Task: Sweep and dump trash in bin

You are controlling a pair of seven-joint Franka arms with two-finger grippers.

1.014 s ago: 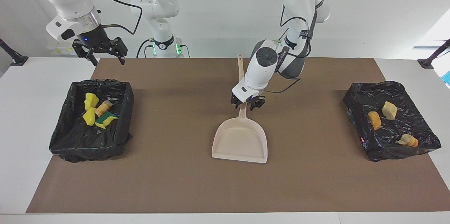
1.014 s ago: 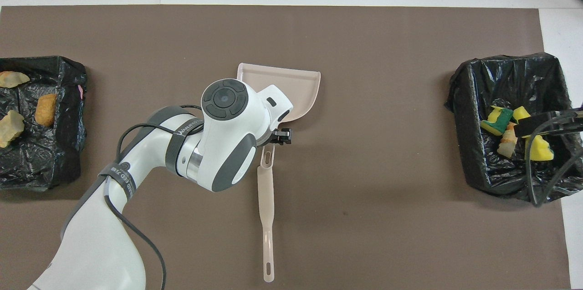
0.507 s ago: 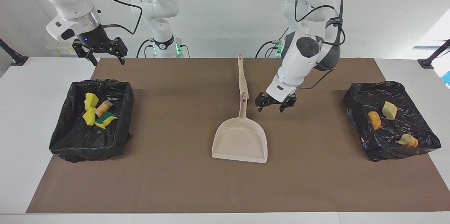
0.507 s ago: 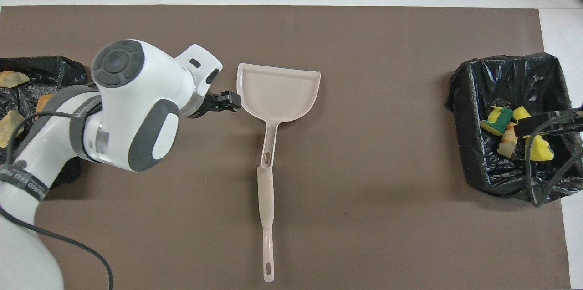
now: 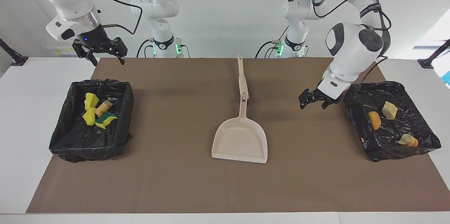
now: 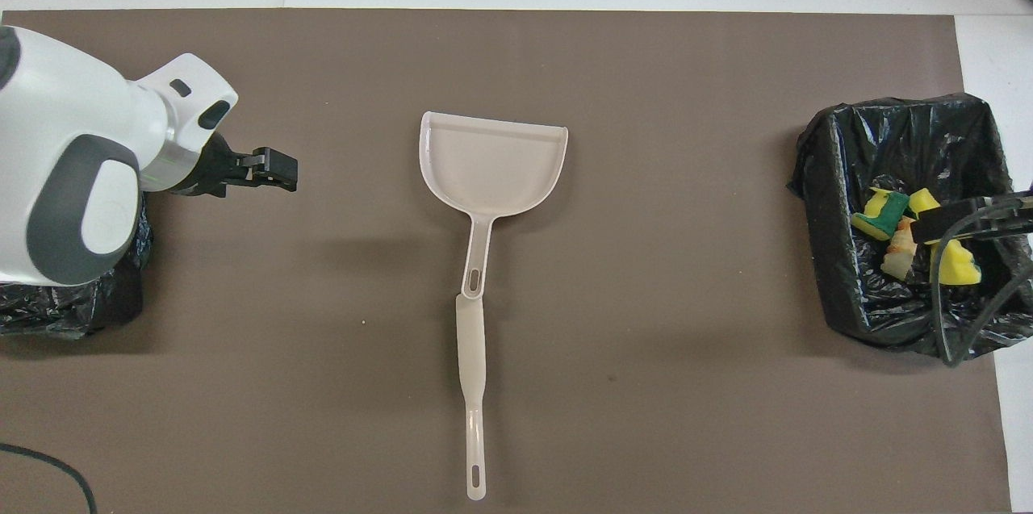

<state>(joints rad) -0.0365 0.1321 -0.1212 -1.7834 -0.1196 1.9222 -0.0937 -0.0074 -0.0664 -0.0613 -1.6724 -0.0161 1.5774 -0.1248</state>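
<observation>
Seven pieces of trash (image 5: 96,110) lie in the two black-lined bins (image 5: 91,146) — none on the desk (image 5: 175,189). Left tool (image 5: 314,99), spread and empty, hangs beside one bin; right tool (image 5: 102,52) (spread, waiting) above the other. Dustpan (image 5: 240,139) lies empty midway between them; nothing seems left to sweep.

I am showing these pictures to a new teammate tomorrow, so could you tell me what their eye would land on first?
Probably the beige dustpan, lying alone and empty mid-mat with its long handle pointing toward the robots. Next, the two black-lined bins at the table's ends: one at the right arm's end holds yellow sponges, the other holds bread lumps. The left gripper hangs over the mat beside the bread bin, holding nothing, while the right gripper waits.
</observation>
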